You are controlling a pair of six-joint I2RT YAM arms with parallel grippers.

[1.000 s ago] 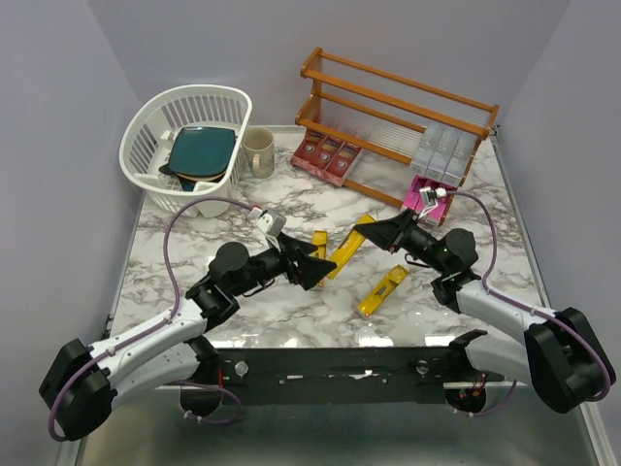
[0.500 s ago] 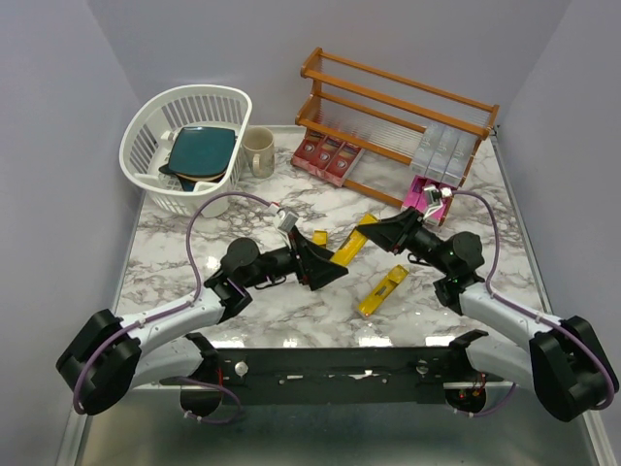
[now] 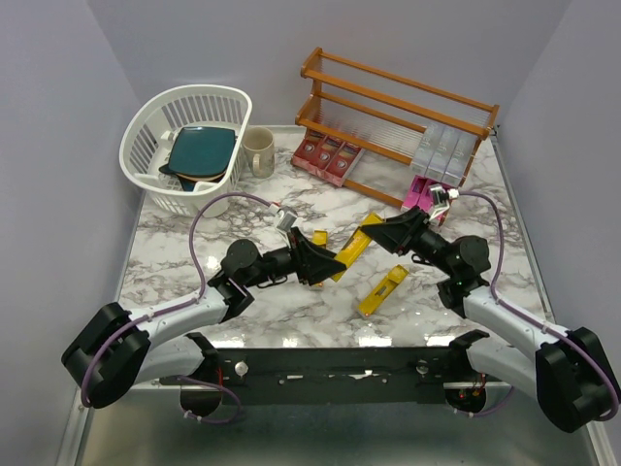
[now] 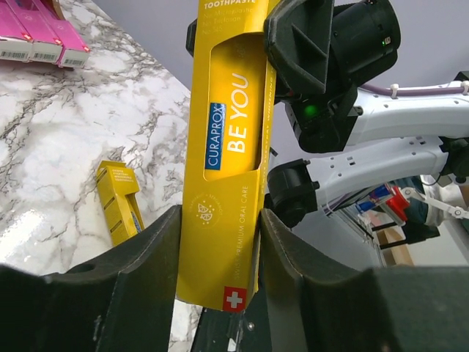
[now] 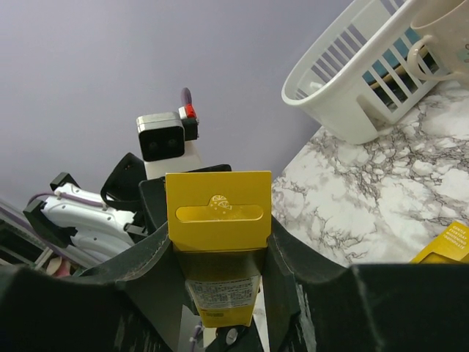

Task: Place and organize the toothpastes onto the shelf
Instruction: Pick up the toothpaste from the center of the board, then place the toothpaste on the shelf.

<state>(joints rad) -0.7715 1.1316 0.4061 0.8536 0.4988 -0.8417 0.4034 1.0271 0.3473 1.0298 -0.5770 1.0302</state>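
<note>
Nearest me, a loose yellow toothpaste (image 3: 382, 290) lies flat on the marble table (image 3: 194, 218), right of centre. Just beyond it, mid-table, my left gripper (image 3: 328, 260) and my right gripper (image 3: 376, 231) are both clamped on one held yellow toothpaste (image 3: 351, 249), left jaws on its near-left end and right jaws on its hang-tab end, with a third yellow carton (image 3: 319, 239) partly hidden behind my left fingers. At the far right stands the shelf (image 3: 398, 107), with red cartons (image 3: 327, 155) at the left of its lowest tier, silver-grey cartons (image 3: 441, 150) towards its right end and pink cartons (image 3: 419, 197) by its right foot.
</note>
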